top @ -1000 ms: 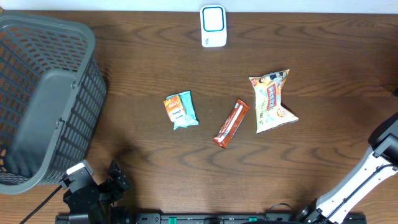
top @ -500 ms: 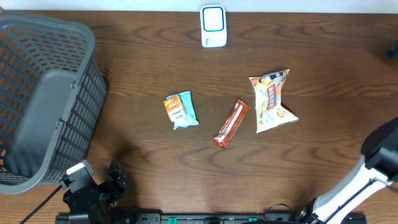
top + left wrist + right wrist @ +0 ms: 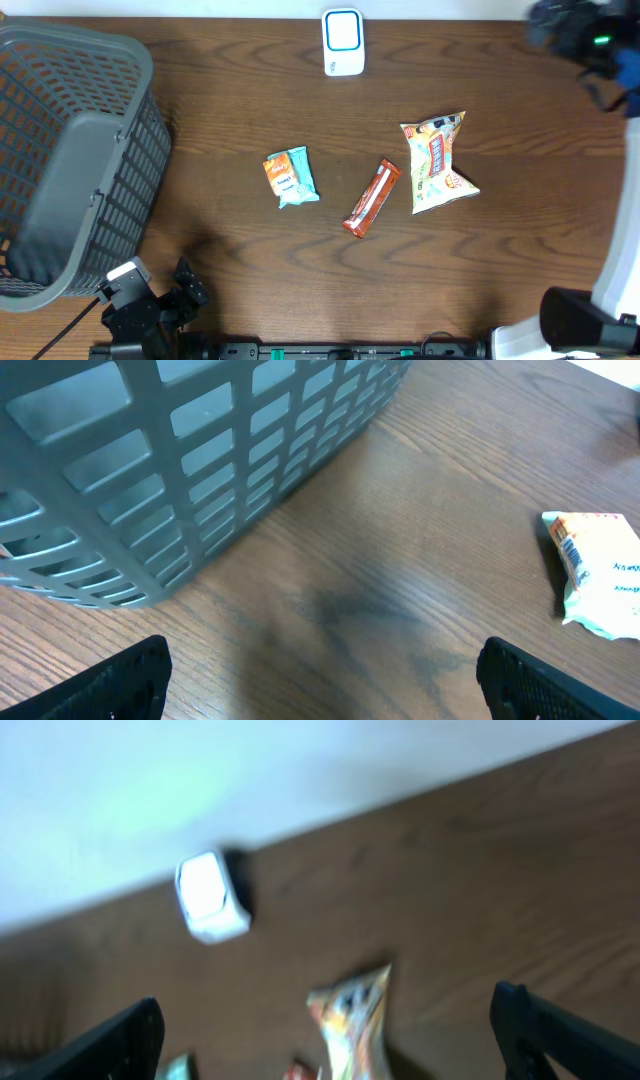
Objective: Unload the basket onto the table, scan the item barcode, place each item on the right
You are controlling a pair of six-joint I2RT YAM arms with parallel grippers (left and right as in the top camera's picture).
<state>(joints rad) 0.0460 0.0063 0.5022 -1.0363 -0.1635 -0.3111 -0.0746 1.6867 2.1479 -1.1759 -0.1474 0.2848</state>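
Three items lie mid-table: a teal and orange packet (image 3: 291, 177), a red-brown bar (image 3: 372, 198) and a yellow snack bag (image 3: 438, 162). The white scanner with a blue ring (image 3: 342, 42) stands at the far edge. My right gripper (image 3: 560, 30) hangs blurred over the far right corner, open and empty. In the right wrist view the scanner (image 3: 210, 898) and snack bag (image 3: 352, 1020) lie well beyond my gripper (image 3: 335, 1040). My left gripper (image 3: 190, 290) rests open at the near left. The left wrist view has the packet (image 3: 598, 570) at its right edge, with bare wood between the wide-apart fingers (image 3: 100, 685).
A large grey mesh basket (image 3: 70, 160) fills the left side of the table, and its wall (image 3: 200, 450) stands close ahead of my left gripper. The right arm's base (image 3: 570, 325) sits at the near right corner.
The right arm has swung from the near right edge up to the far right corner and is blurred by motion. The left arm and the items have not moved.
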